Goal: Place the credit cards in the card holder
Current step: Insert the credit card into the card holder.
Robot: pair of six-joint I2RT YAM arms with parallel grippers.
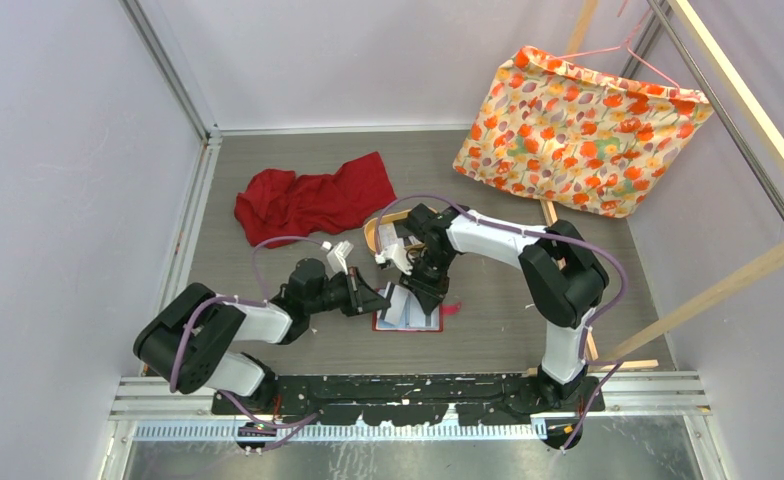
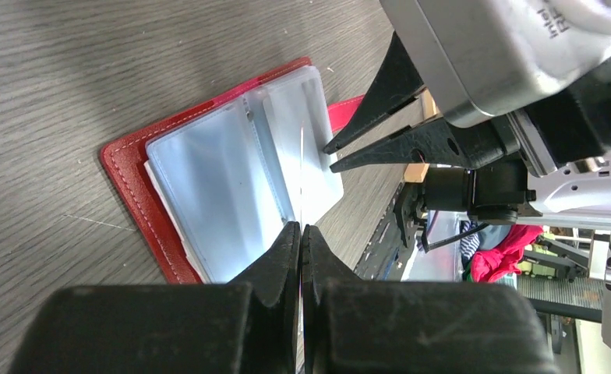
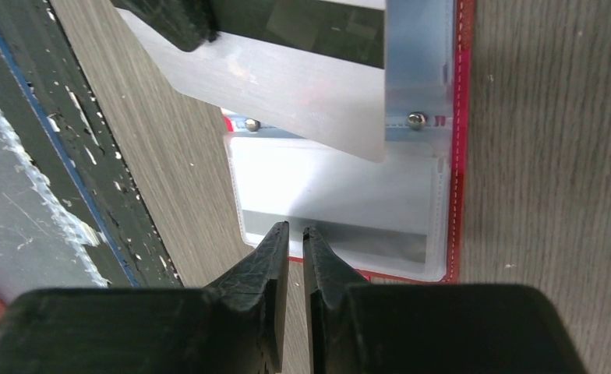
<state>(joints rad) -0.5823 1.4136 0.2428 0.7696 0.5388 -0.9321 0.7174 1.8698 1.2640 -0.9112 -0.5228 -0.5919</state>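
Slippage of the held card is the chief risk. Left gripper (image 2: 301,234), jaws fully closed, pinches what looks like a whitish credit card with a dark stripe above the open red leather-like card holder (image 2: 131,195), though edge-on it is hard to be sure. Right gripper (image 3: 295,238) hangs at the holder's edge, jaws parted a sliver and empty. Another whitish credit card (image 3: 333,202) with a dark stripe lies in the pocket beneath the held card, seemingly seated. If the held card springs free, it could flick that card out. Dragging the held card against the unpinned holder could slide it. More pale cards (image 1: 388,245) lie on the oval tan wooden tray (image 1: 372,238) just beyond the holder.
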